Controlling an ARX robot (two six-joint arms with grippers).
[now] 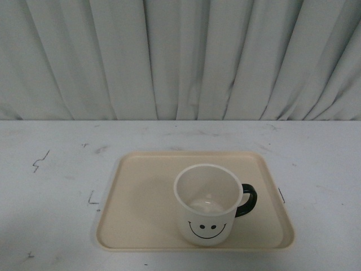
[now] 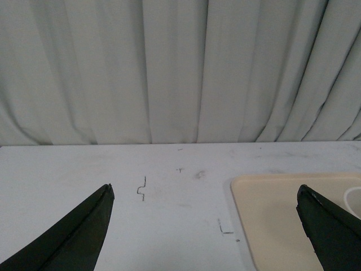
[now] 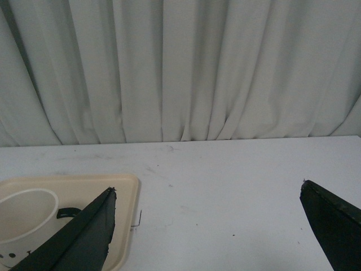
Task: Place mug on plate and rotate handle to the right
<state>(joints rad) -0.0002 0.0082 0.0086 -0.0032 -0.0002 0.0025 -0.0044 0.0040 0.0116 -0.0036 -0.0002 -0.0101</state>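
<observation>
Your mug (image 1: 206,204) stands upright on the plate (image 1: 141,197), handle (image 1: 247,201) pointing right, nearer your right gripper (image 3: 206,217); both grippers, left (image 2: 204,213) included, are spread apart and empty.

Only the mug (image 1: 207,204) stands on the plate (image 1: 141,192) — its left half and the surrounding table (image 1: 51,192) lie open.

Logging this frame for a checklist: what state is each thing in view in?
White cylindrical mug with smiley face: upright, empty, standing on the tray.
Glossy black loop handle: pointing right in the front view.
Beige rectangular plastic tray: flat on the table.
Left gripper: jaws open, holding nothing.
Right gripper: jaws open, holding nothing.
</observation>
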